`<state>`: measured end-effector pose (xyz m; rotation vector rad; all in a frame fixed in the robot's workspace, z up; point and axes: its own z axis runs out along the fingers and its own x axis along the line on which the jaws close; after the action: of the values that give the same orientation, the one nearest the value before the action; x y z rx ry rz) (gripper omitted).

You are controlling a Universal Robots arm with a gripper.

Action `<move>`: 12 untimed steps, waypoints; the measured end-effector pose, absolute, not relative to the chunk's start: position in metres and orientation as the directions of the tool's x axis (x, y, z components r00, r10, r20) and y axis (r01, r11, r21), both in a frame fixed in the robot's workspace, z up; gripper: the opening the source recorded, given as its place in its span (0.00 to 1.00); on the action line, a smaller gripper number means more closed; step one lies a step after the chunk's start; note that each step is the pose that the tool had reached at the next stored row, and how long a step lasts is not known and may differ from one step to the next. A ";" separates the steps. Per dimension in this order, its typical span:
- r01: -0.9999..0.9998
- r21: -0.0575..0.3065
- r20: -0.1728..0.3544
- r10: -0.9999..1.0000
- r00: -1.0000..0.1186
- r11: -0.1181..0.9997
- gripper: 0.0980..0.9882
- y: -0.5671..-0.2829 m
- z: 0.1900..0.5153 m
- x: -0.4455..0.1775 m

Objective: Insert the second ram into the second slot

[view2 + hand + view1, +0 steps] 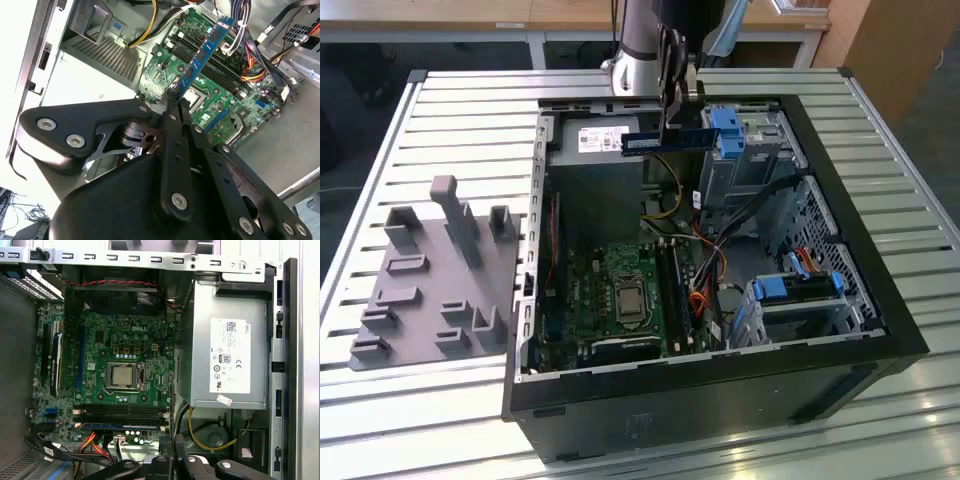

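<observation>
While the computer case [720, 400] lies open on the slatted table [470, 110], we see the gripper [667, 125] hanging over the end of it farther from the exterior camera. It is clamped on the second ram [665, 141]. In the exterior view the blue stick is held level, long side horizontal, with the white label on the face we see. The gripper comes down onto it from above. It hangs in the air over the gap beside the power supply [605, 140], well apart from the motherboard [620, 290] at the bottom of the case.

In the second wrist view we look along the black fingers [172, 125], which are pressed together on the stick. Its blue length reaches out beyond them over the green board, and it touches nothing else.

In the first wrist view we find the processor socket [122, 376] near the middle of the board, and beside it the dark memory slots [122, 414] lying parallel. A thin blue strip [120, 426] runs along the row nearest the orange and red cables [95, 444]; we cannot tell for certain what it is. The other dark rows beside it look unfilled.

On the exterior view's left, a grey fixture [430, 285] with upright posts stands on the table just beside the case.
</observation>
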<state>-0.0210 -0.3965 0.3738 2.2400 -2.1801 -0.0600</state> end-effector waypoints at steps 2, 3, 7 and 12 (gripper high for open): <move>-0.999 0.038 -0.017 -0.999 0.027 -0.027 0.04 -0.396 0.374 -0.021; -0.999 0.038 -0.017 -0.999 0.027 -0.027 0.04 -0.396 0.374 -0.021; -0.999 0.038 -0.017 -0.999 0.027 -0.027 0.04 -0.397 0.374 -0.021; -0.999 0.038 -0.017 -0.999 0.027 -0.027 0.04 -0.399 0.374 -0.021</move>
<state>-0.0210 -0.3991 0.3739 2.2400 -2.1800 -0.0600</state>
